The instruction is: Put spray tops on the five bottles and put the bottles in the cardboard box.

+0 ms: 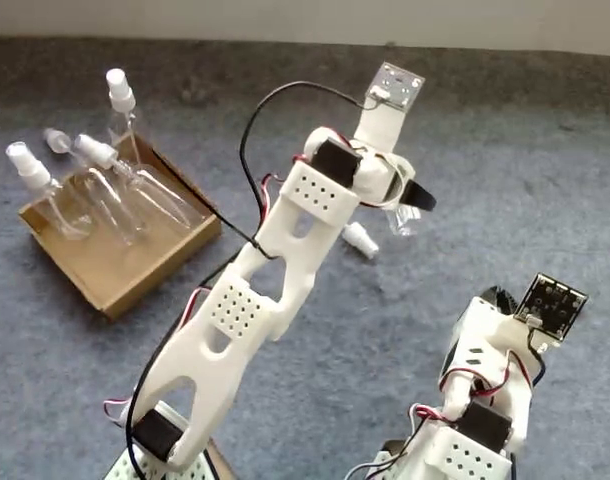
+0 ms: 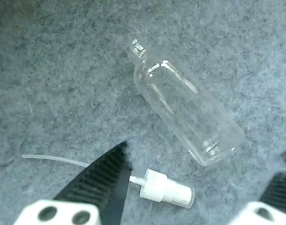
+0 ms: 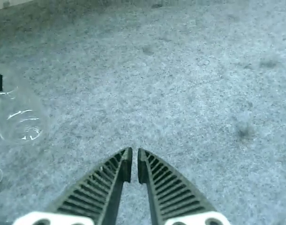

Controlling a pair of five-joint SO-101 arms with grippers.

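A clear uncapped bottle (image 2: 185,103) lies on its side on the grey carpet, and a white spray top (image 2: 164,188) with a thin tube lies loose beside it. My left gripper (image 2: 206,150) hovers open over both, one finger on each side of the bottle's base. From above, the left gripper (image 1: 410,205) hangs over the bottle (image 1: 405,222), with the spray top (image 1: 360,240) just beside it. Several capped bottles (image 1: 105,195) lie in the cardboard box (image 1: 135,275) at the left. My right gripper (image 3: 133,157) is shut on nothing, low over bare carpet, and the bottle's base (image 3: 18,119) shows off to its side.
The right arm (image 1: 485,390) sits at the front right, folded back near its base. The left arm (image 1: 275,260) stretches diagonally across the middle. Grey carpet (image 1: 545,180) covers the whole table.
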